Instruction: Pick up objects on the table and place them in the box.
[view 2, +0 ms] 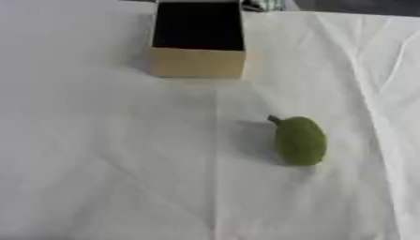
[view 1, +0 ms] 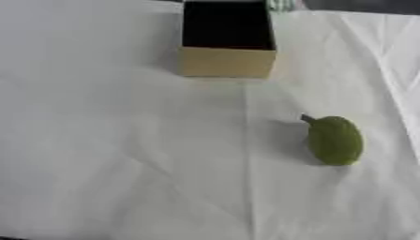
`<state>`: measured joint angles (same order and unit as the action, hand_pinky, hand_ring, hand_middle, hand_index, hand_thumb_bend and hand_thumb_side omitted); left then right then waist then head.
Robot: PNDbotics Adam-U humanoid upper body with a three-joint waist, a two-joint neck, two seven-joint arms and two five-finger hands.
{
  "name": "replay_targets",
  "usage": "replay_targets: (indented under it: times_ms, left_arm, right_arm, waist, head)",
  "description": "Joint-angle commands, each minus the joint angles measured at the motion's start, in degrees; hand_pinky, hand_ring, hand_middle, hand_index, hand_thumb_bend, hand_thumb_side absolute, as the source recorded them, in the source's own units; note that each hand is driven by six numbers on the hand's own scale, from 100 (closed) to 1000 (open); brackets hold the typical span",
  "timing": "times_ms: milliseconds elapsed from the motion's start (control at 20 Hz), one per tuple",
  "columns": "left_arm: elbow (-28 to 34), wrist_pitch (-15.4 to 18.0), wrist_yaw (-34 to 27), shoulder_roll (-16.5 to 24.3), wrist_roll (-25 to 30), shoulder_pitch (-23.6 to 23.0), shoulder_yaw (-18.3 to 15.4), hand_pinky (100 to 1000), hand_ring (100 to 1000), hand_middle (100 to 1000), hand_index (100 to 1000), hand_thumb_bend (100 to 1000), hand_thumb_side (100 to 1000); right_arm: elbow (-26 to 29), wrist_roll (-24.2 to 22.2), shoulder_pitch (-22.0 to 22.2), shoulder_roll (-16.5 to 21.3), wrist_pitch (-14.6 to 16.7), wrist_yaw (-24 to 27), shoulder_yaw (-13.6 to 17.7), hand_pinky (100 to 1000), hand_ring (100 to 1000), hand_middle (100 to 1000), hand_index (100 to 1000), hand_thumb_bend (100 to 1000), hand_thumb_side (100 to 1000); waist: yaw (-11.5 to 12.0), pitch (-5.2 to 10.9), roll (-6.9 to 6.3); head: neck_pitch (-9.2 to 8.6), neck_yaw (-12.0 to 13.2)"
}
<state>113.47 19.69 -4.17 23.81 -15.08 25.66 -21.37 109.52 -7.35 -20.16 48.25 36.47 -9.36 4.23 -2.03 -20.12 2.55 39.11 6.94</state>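
The green fruit (view 1: 334, 140) lay on the white cloth (view 1: 123, 154), at five o'clock from the box (view 1: 227, 62). Its long axis ran ten to four, with the stem toward ten. No robot hand was visible.

The box (view 1: 227, 62) is dark inside, contents indiscernible, its far rim cut by the top edge.

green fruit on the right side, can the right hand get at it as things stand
Probably yes. The green fruit lies alone on the white cloth, on the robot's right, well apart from the box, with nothing over or beside it. Neither hand is in view, so how far the right one must travel cannot be told.
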Motion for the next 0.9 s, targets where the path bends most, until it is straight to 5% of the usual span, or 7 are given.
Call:
replay_targets:
  times_ms: [50,450,900]
  left_arm:
    - [1.1,-0.1,0.5,2.8,-0.3,-0.1,-0.6,526,559,603,720,212,386]
    - [1.1,0.0,1.2,4.5,-0.2,-3.2,-1.1,514,555,603,719,190,390]
    - [1.1,0.0,0.8,3.6,0.3,-4.1,-1.4,512,553,602,719,185,397]
  right_arm:
    - [-1.4,0.7,2.3,6.9,4.2,-2.7,-1.0,846,1000,752,859,100,285]
    - [-1.9,4.2,8.0,12.6,11.3,-8.1,-3.6,856,1000,773,866,100,305]
    - [-1.9,0.3,4.9,14.8,14.7,-6.2,-11.0,886,1000,750,866,100,340]
  waist:
    - [-0.6,1.52,0.27]
    - [-1.2,1.52,-0.13]
    - [-0.5,1.56,-1.22]
  head:
    - [-0.78,-0.4]
    - [-1.13,-1.0]
    - [-1.08,-2.1]
